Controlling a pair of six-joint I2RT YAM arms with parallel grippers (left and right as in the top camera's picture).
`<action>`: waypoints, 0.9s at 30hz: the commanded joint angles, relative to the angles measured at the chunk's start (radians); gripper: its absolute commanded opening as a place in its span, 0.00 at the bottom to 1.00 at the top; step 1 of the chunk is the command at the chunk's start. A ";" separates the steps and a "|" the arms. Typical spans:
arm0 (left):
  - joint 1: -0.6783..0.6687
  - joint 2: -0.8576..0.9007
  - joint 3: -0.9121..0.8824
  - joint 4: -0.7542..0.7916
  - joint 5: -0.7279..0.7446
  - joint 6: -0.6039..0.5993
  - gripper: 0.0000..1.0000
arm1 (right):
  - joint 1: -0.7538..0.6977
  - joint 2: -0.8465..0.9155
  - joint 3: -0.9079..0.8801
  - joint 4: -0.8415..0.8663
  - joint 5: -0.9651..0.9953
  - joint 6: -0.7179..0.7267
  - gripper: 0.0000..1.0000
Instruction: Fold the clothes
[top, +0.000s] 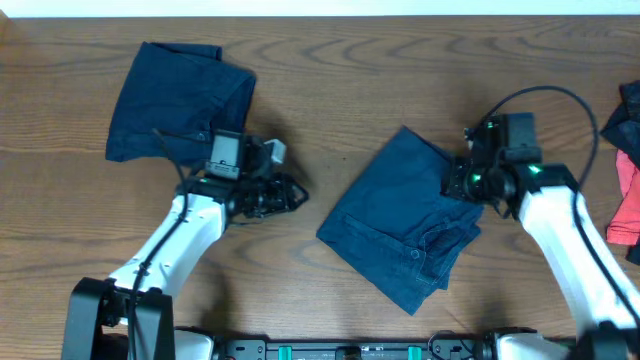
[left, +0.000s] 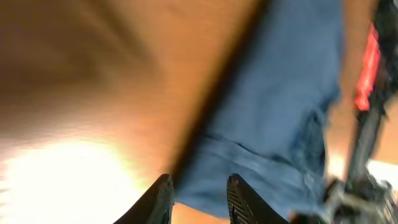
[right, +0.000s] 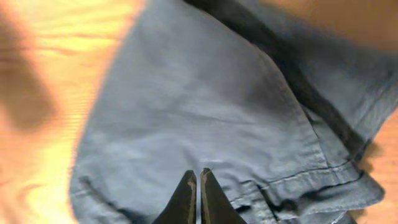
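A: Well, what's lying where?
B: The navy shorts (top: 400, 225) lie folded near the tabletop's (top: 320, 80) centre. At their nine o'clock the left gripper (left: 198, 202), narrowly parted, empty; over their two o'clock edge the right gripper (right: 199, 177), closed. A second navy pair (top: 175, 95) sits at ten o'clock.

**Navy cloth on brown wood**

The centre shorts (top: 405, 220) are plain dark navy with no pattern. Left of them and farther back, a second garment (top: 175, 100) is the same navy. Right of them, at the edge, lie a coral-red piece (top: 625, 205) and a dark blue piece (top: 622, 125). The table (top: 320, 60) is warm brown with wavy grain. The left arm (top: 180, 235) and right arm (top: 565, 230) are white. The left gripper (left: 199, 199) and right gripper (right: 199, 193) are black.
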 joint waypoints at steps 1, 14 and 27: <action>-0.111 -0.007 0.008 -0.009 0.069 0.028 0.31 | 0.000 -0.051 0.002 0.002 -0.042 -0.050 0.03; -0.325 0.258 0.000 0.007 -0.209 -0.158 0.10 | 0.001 -0.016 0.002 -0.009 -0.027 -0.034 0.01; 0.132 0.312 0.119 0.125 0.025 -0.137 0.33 | 0.005 -0.012 0.002 -0.005 0.012 -0.034 0.01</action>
